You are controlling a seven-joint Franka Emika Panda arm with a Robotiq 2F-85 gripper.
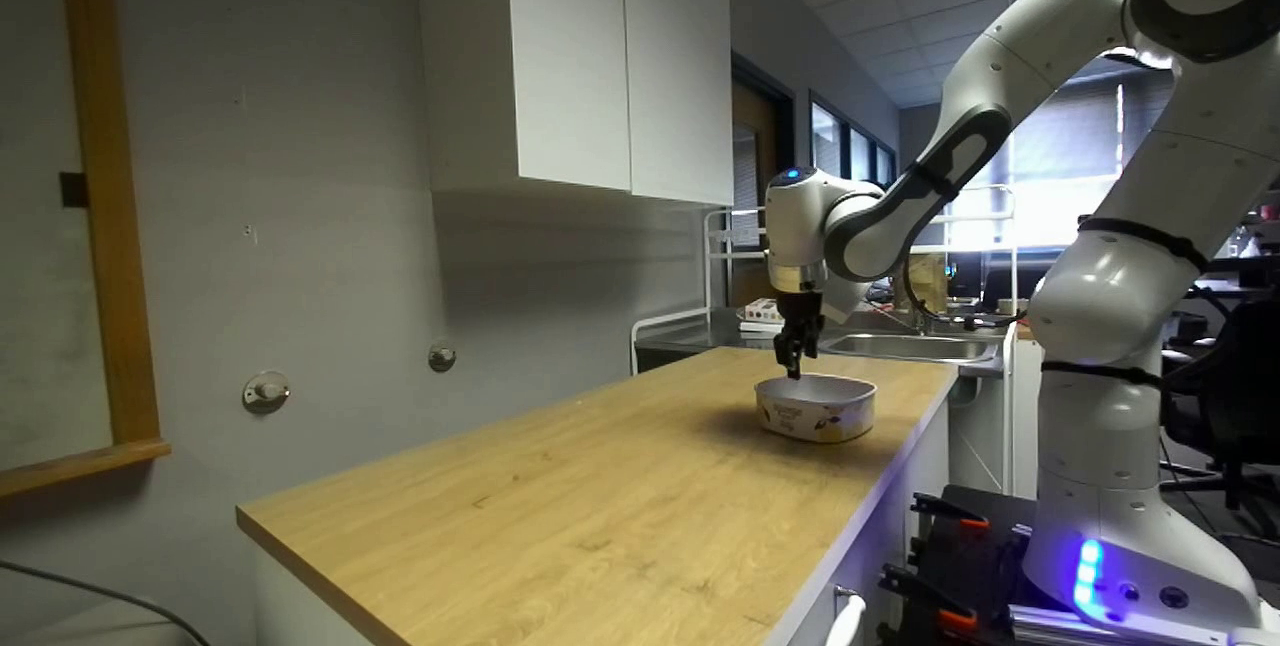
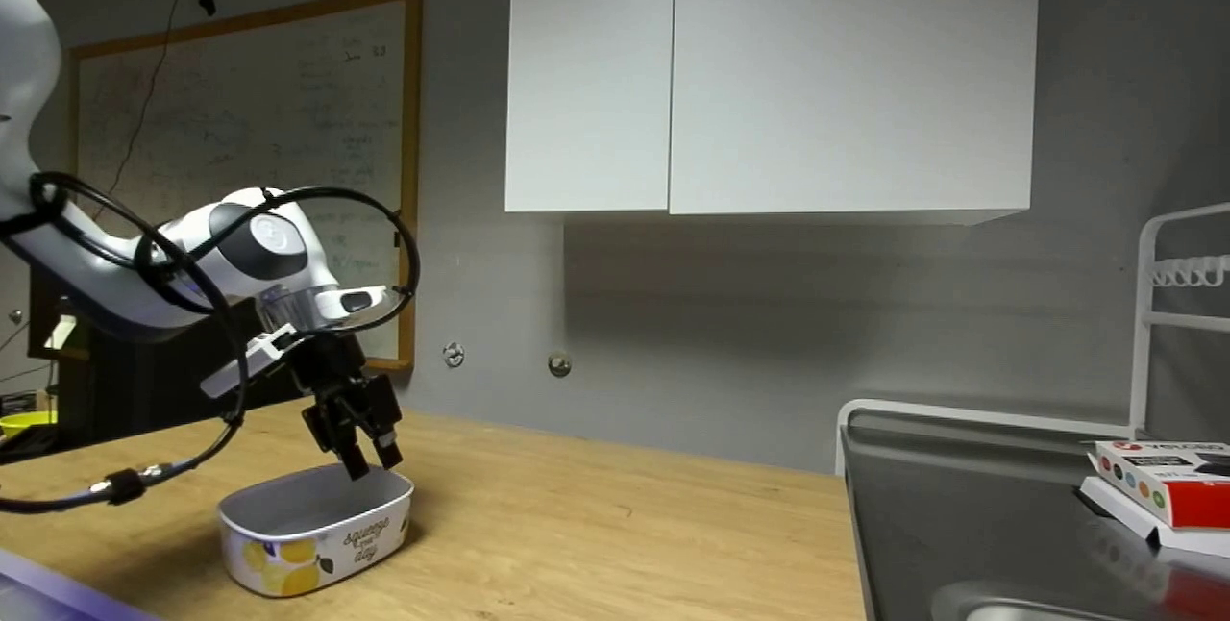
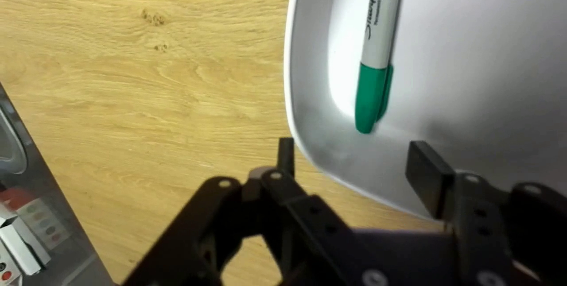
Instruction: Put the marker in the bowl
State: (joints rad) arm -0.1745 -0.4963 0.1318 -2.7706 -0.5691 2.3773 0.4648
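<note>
My jaws stand apart; in the wrist view the gap between them shows the wooden surface (image 3: pixel 155 109) and a corner of the bowl (image 3: pixel 305 78). One jaw shows against the wood just outside the rim, the other against the bowl's inner wall. In both exterior views my jaws hang tips-down at the bowl's edge, but I cannot tell whether a tip touches it. A black cable (image 2: pixel 411 260) loops above my jaws, and my arm (image 1: pixel 1120 296) is cut off by the picture's edge in both exterior views.

The marker (image 3: pixel 376 47) lies inside the bowl, just ahead of my jaws, its green cap pointing back toward them. Its grey barrel runs out at the top of the wrist view, so its far end is cut off. I cannot make the marker out in either exterior view, where the bowl's wall screens much of the inside. The bowl itself runs off the top and right of the wrist view; in an exterior view I can read "squeeze the day" beside printed lemons on its side.

Past the surface, well apart from my jaws, a dark worktop (image 2: pixel 961 496) holds a sink (image 1: pixel 905 348) and a box (image 2: pixel 1168 486) with coloured dots, cropped at the side. A white rack (image 2: pixel 1142 352) near the box is cropped too.

Farthest from my jaws, above them, a wall cupboard (image 2: pixel 850 73) is cut off at the top. A whiteboard (image 2: pixel 240 131) is partly hidden by my arm, its writing mostly too faint to read.
</note>
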